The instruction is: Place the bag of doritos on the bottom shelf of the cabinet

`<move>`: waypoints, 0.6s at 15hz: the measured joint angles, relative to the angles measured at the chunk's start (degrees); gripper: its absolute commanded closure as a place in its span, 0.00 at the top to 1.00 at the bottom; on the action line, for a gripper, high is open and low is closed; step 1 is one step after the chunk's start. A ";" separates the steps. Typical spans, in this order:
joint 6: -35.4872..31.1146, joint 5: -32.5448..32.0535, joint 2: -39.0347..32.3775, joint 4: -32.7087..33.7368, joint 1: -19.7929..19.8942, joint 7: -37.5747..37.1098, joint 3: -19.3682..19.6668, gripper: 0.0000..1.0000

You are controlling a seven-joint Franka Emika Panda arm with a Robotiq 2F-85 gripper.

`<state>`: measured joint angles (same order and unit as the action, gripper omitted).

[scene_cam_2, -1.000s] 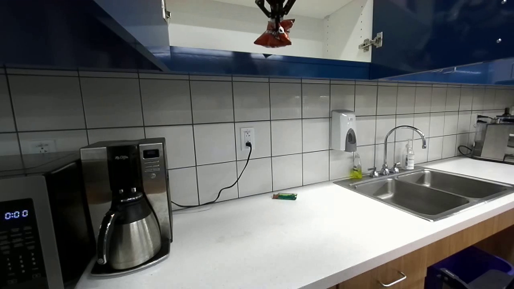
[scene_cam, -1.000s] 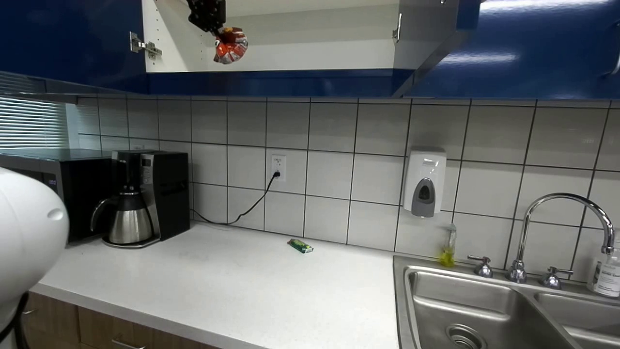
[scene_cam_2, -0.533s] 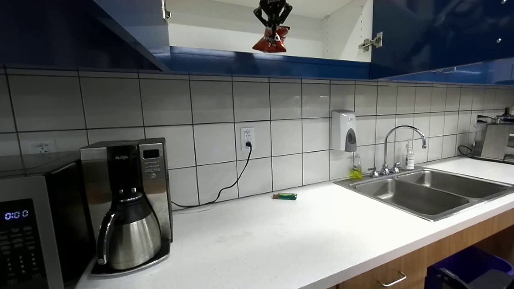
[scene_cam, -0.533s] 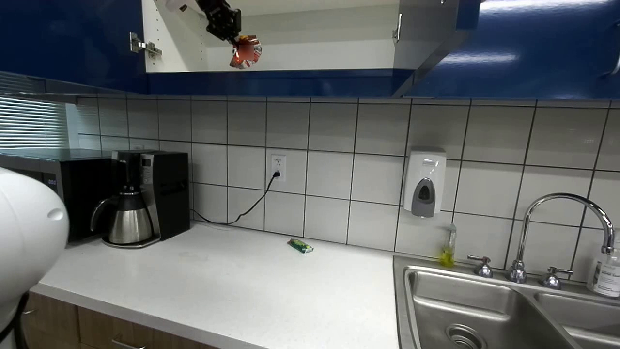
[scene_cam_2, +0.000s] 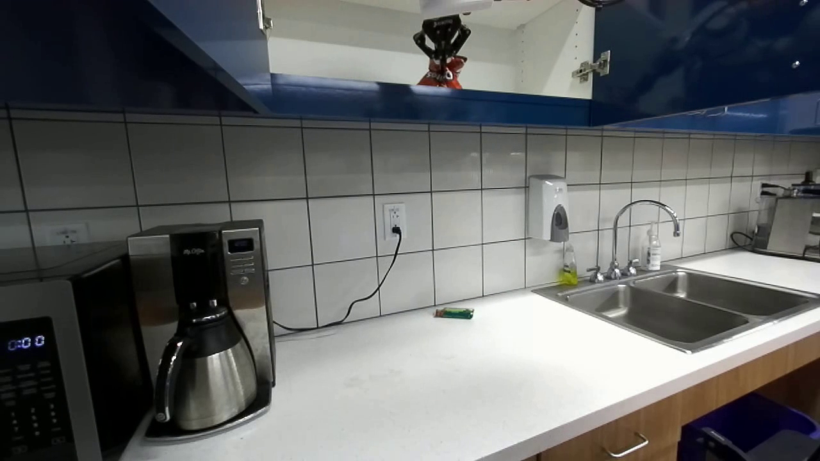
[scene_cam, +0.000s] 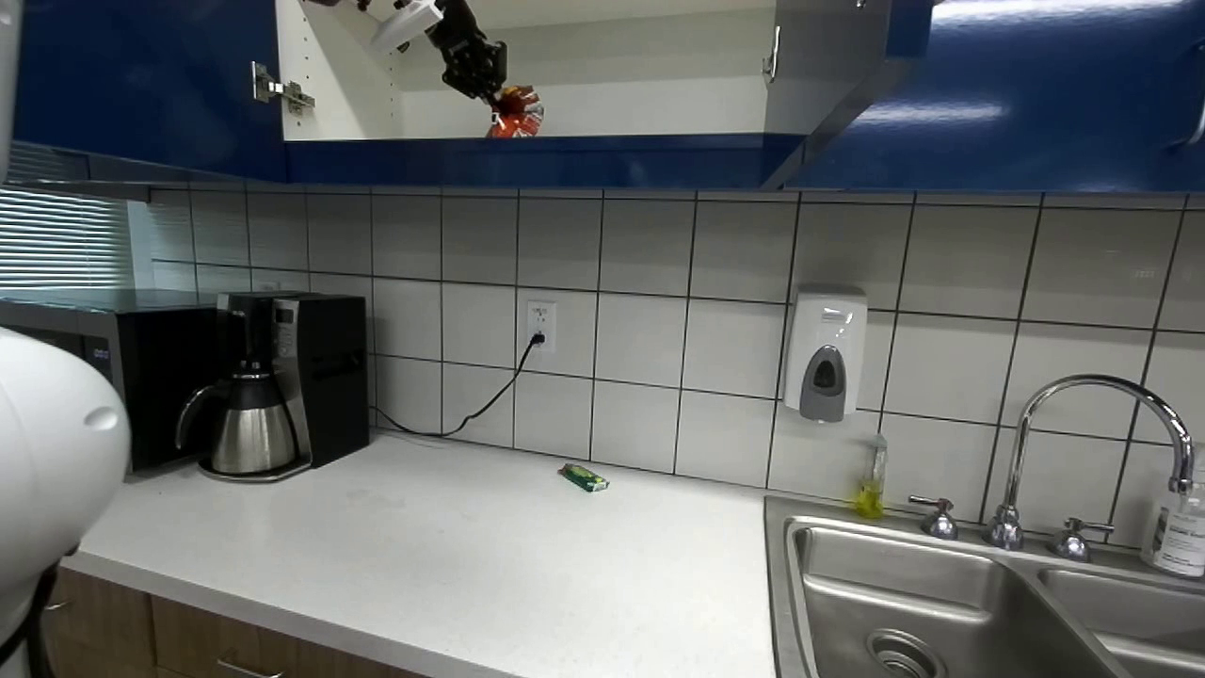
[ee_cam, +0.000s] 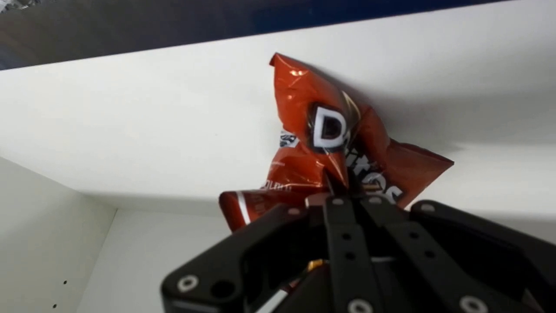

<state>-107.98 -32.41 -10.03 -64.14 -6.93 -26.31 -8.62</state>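
Note:
The red bag of doritos (ee_cam: 299, 100) is pinched in my gripper (ee_cam: 345, 180); the closed fingers gather its middle. In the wrist view the bag is over the white bottom shelf (ee_cam: 165, 113), with a shadow beside it. I cannot tell whether it touches the board. In both exterior views the gripper (scene_cam: 493, 98) (scene_cam_2: 442, 59) is inside the open blue cabinet (scene_cam: 602, 162) (scene_cam_2: 500, 110), pointing down. The bag (scene_cam: 520, 113) (scene_cam_2: 442, 77) hangs just behind the blue bottom edge, which hides its lowest part. The shelf top is hidden in the exterior views.
Open blue doors flank the cabinet opening, one (scene_cam: 141, 75) at the left and one (scene_cam: 838, 85) at the right in an exterior view. The white cabinet side wall (ee_cam: 39, 234) is at the left in the wrist view. A small green packet (scene_cam_2: 454, 313) lies on the counter below.
The gripper and bag have moved deeper into the cabinet, rightward in an exterior view. The bag's lower part has gone behind the blue edge. It stays held.

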 measured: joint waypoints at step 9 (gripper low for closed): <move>-2.31 0.17 -2.31 0.60 0.80 0.00 1.89 0.66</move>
<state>-110.29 -32.24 -12.34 -63.54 -6.13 -26.31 -6.72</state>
